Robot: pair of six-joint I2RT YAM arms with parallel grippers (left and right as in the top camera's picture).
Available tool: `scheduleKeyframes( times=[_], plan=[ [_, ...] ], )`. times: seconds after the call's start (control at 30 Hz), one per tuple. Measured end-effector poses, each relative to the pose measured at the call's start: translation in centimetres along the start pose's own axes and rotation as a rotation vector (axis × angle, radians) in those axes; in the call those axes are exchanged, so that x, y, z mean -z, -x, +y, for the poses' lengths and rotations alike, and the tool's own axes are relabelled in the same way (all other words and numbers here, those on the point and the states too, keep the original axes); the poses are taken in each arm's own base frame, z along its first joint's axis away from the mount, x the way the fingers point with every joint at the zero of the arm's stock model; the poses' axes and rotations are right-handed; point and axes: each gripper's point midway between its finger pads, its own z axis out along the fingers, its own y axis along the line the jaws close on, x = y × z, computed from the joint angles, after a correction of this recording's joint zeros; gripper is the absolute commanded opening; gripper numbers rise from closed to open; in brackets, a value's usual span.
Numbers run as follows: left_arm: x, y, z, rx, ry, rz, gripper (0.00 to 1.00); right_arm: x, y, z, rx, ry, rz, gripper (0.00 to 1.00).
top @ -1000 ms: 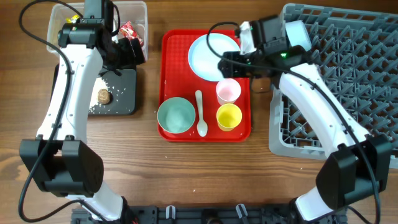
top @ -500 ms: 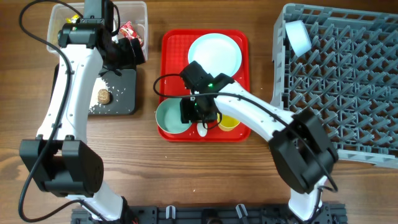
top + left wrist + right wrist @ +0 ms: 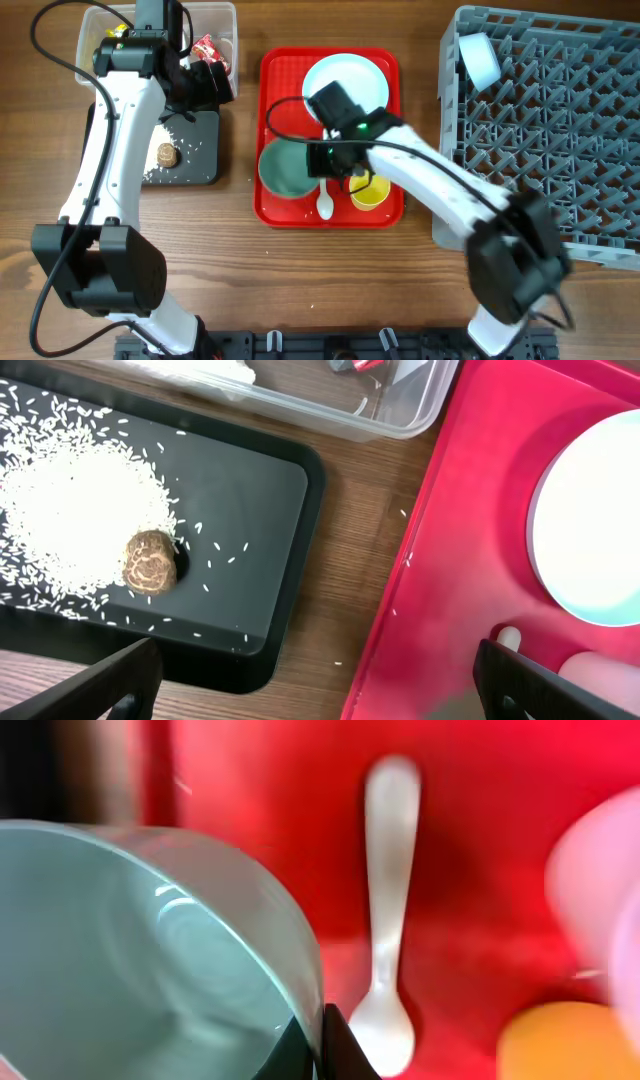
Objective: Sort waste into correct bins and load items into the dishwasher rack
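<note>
Shifted toward 12 o'clock on the red serving tray (image 3: pixel 275 70), the light-blue bowl (image 3: pixel 285 170) had its 3 o'clock rim pinched by the right gripper (image 3: pixel 320 1045), with the white spoon (image 3: pixel 392 900) just beside it. The left gripper (image 3: pixel 315 670) gaped wide near the black tray (image 3: pixel 250 510).

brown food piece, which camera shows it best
Left wrist: the brown food piece lies large and sharp on the black tray beside the rice. Overhead shows it only as a small speck; the right wrist view misses it.
</note>
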Motion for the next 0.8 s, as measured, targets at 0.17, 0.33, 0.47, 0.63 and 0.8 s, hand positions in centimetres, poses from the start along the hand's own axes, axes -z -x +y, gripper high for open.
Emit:
scheduleKeyframes(
  times=[0.17, 0.33, 0.47, 0.63, 0.8],
  plan=[
    [0.0, 0.0, 0.0, 0.0, 0.0, 0.0, 1.0, 12.1, 4.1, 1.5, 0.102, 0.058, -0.342, 0.04],
    [0.0, 0.0, 0.0, 0.0, 0.0, 0.0, 1.0, 21.7, 6.7, -14.4, -0.091, -0.511, -0.568, 0.04],
    [0.0, 0.0, 0.0, 0.0, 0.0, -0.001, 1.0, 26.9, 6.7, -23.8, -0.229, -0.907, -0.629, 0.04],
    [0.0, 0.0, 0.0, 0.0, 0.0, 0.0, 1.0, 25.0, 8.0, -28.7, -0.086, -1.283, -0.43, 0.05],
    [0.0, 0.0, 0.0, 0.0, 0.0, 0.0, 1.0, 22.4, 7.7, -30.3, 0.078, -1.426, -0.201, 0.04]
  ],
)
